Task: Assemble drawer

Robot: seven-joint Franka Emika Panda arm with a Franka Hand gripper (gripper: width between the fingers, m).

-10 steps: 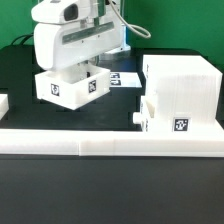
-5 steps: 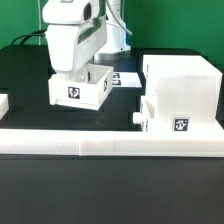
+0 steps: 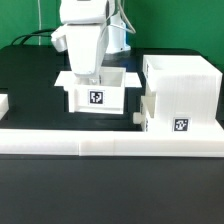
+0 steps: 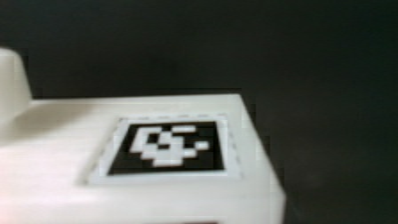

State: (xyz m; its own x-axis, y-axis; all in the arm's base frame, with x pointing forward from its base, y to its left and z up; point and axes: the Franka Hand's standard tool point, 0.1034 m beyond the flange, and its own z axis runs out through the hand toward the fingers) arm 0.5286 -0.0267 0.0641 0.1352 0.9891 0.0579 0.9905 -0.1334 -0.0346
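Note:
My gripper [image 3: 96,78] is shut on a small white open-top drawer box [image 3: 97,97] and carries it with its black-and-white tag facing the camera. The box hangs just to the exterior view's left of the big cube-like casing [image 3: 182,80], a small gap apart. A second small box [image 3: 178,124] with a tag sits in the casing's lower part, its knob [image 3: 139,117] poking out. In the wrist view the held box's wall and tag [image 4: 169,147] fill the picture's lower left, and my fingers do not show.
The long low white rail [image 3: 110,141] runs across the black table. The marker board [image 3: 128,76] lies behind the held box. A small white part [image 3: 3,102] sits at the exterior view's left edge.
My gripper has carried the small box toward the exterior view's right, closer to the casing, and turned it so that its tag now faces the camera squarely.

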